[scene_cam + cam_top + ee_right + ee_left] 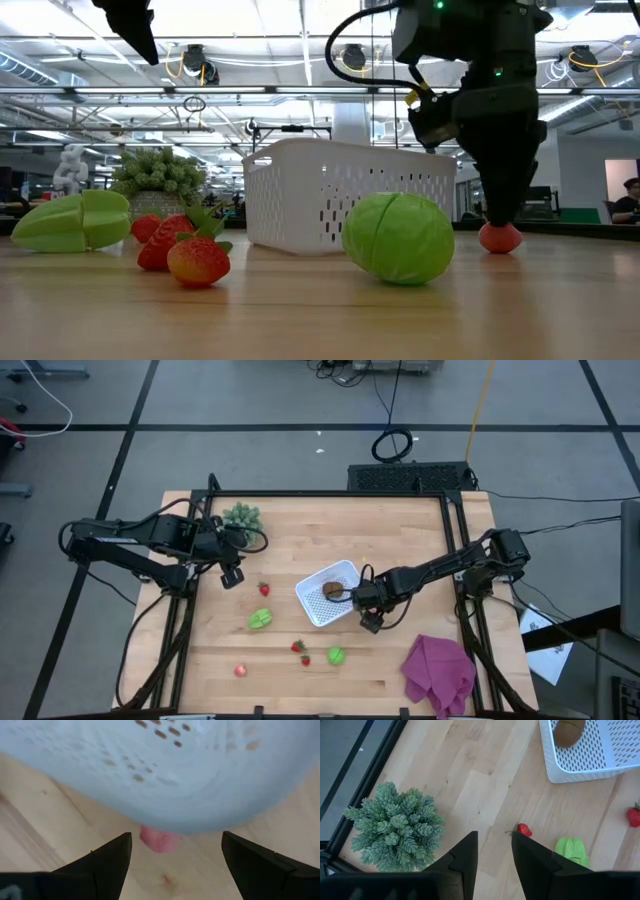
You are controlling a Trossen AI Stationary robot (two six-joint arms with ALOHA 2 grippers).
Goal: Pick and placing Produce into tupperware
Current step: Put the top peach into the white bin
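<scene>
Tool R (172,851) wide open, empty, beside white perforated plastic tupperware (312,602) w/ brown round piece (332,590); tool L (494,851) nearly shut, empty.

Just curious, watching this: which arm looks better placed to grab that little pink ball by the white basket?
Probably the right. Its tool is open, low beside the tupperware, with the pink ball just ahead between its fingers. The left tool hangs across the table near the spiky plant.
</scene>
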